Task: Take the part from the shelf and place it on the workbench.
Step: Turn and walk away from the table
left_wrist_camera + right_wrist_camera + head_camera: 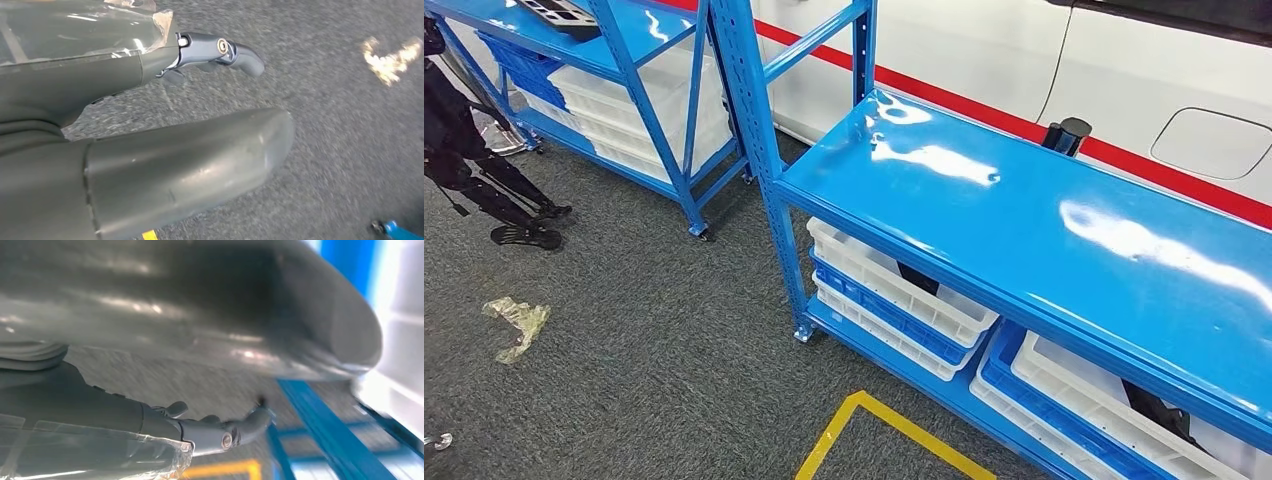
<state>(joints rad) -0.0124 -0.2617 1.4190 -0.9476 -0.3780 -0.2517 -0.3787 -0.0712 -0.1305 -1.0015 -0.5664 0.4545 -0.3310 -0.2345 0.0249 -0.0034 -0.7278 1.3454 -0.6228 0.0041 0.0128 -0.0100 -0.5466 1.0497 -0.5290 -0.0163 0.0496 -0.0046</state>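
A dark grey ribbed part point(559, 15) lies on the top board of the far blue shelf point(624, 40) at the upper left of the head view. Nearer, on the right, a long glossy blue top point(1024, 230) of a second rack stands bare, a black cylinder behind it. My left hand point(165, 150) hangs over grey carpet, thumb and fingers point(220, 50) apart, nothing in it. My right hand point(200, 315) hangs beside a blue rack beam point(325, 430), its fingers point(220, 432) likewise spread and holding nothing.
White and blue bins point(894, 290) fill the lower levels of both racks. A black cylinder point(1065, 135) stands behind the near rack's back edge. Dark legs of a stand point(484, 170) and a crumpled plastic scrap point(516, 322) are on the carpet at left. Yellow floor tape point(864, 420) lies ahead.
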